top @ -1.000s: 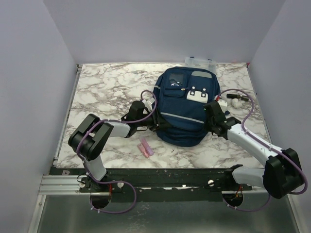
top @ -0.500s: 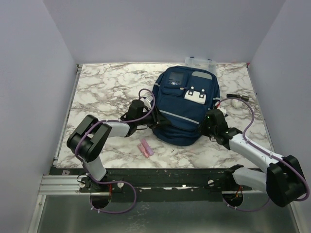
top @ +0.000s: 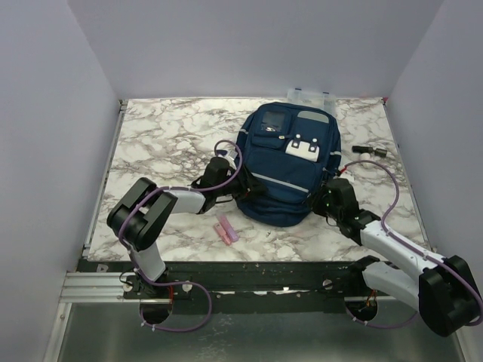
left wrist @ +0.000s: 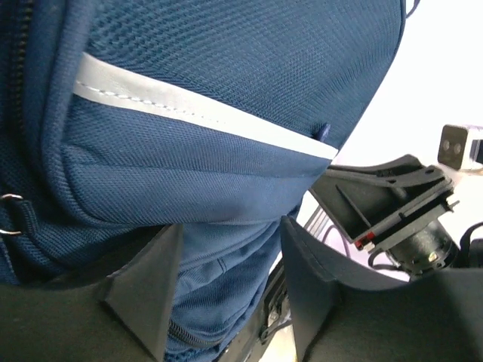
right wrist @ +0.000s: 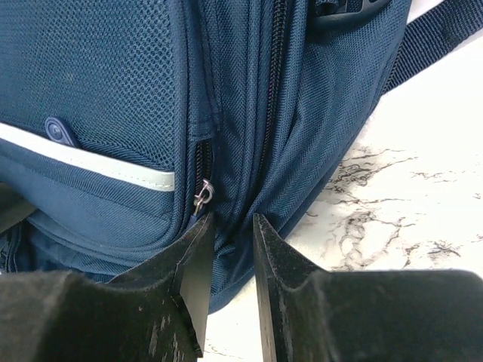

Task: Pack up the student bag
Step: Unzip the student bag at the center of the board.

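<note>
The student bag [top: 283,170], navy with grey stripes and a white patch, lies flat in the middle of the marble table. My left gripper [top: 240,188] is at its lower left edge. In the left wrist view the left gripper [left wrist: 230,249] has blue bag fabric [left wrist: 219,256] filling the gap between its fingers. My right gripper [top: 321,197] is at the bag's lower right side. In the right wrist view the right gripper [right wrist: 234,222] is nearly shut on a fold of the bag [right wrist: 302,113], beside a small metal zip pull [right wrist: 201,196].
A pink flat object [top: 226,230] lies on the table in front of the bag. A clear plastic box [top: 309,96] stands behind the bag at the back wall. A small dark cylinder [top: 370,151] lies at the right. The right arm's wrist [left wrist: 400,204] shows beyond the bag.
My right gripper has moved down the bag's right side toward the near edge. The bag has shifted slightly left. The left arm has hardly moved.
</note>
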Available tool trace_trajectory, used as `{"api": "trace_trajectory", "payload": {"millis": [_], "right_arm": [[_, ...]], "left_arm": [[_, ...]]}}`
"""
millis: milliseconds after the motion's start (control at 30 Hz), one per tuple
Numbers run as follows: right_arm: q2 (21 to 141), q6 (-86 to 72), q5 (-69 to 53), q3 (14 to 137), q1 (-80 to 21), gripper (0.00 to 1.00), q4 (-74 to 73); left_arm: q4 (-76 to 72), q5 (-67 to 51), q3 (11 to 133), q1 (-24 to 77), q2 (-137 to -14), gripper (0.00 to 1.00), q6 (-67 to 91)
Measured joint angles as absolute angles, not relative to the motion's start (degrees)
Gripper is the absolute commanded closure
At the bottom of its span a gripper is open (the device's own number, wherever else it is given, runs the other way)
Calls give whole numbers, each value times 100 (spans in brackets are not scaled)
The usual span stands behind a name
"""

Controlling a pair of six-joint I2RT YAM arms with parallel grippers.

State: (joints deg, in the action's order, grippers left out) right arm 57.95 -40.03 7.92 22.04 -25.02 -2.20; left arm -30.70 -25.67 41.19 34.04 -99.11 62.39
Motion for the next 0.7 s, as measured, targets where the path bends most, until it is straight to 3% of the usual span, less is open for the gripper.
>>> {"api": "trace_trajectory", "payload": {"millis": [67, 233, 700], "right_arm": [[5795, -4001, 773, 2204, -2502, 59, -222], [5553, -4010, 738, 2202, -2502, 55, -314], [5181, -3913, 193, 1942, -2519, 59, 246]], "left_arm": [[-3030, -2464, 4158, 3422, -9935, 67, 6305], [-2864, -2032, 4158, 3420, -9935, 98, 6307], [-2731, -1994, 4189, 3369, -9406, 100, 6632]]}}
